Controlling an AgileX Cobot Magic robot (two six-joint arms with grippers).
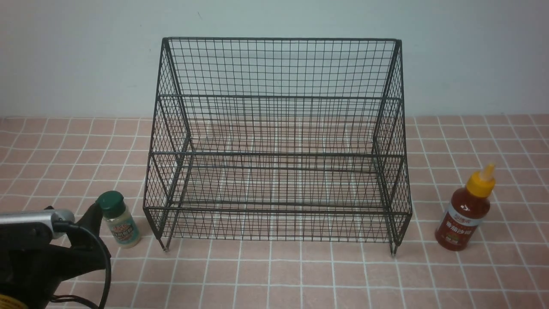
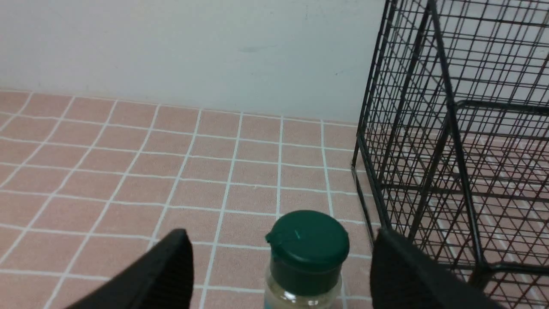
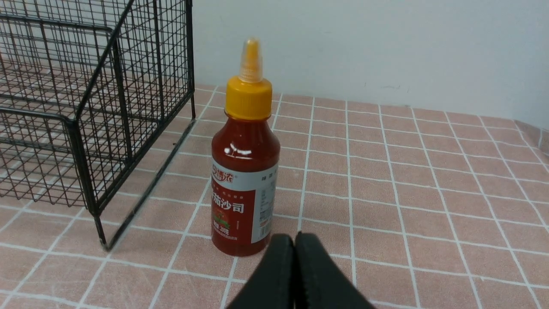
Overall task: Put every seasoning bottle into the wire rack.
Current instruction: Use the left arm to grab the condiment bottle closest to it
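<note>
The short clear shaker jar (image 1: 119,219) with a dark green cap stands upright on the tiles just left of the black wire rack (image 1: 279,141). My left gripper (image 2: 281,232) is open, with its fingers still short of the jar (image 2: 306,253) and not touching it. The red sauce bottle (image 1: 466,210) with a yellow nozzle cap stands upright right of the rack. My right gripper (image 3: 294,236) is shut and empty, low over the tiles just in front of the sauce bottle (image 3: 244,171). It is out of the front view.
The rack holds nothing and stands against the pale wall (image 1: 85,56). Its left front corner (image 2: 377,206) is close to my left gripper's finger (image 2: 399,270). Pink tiles (image 1: 274,274) spread in front of the rack.
</note>
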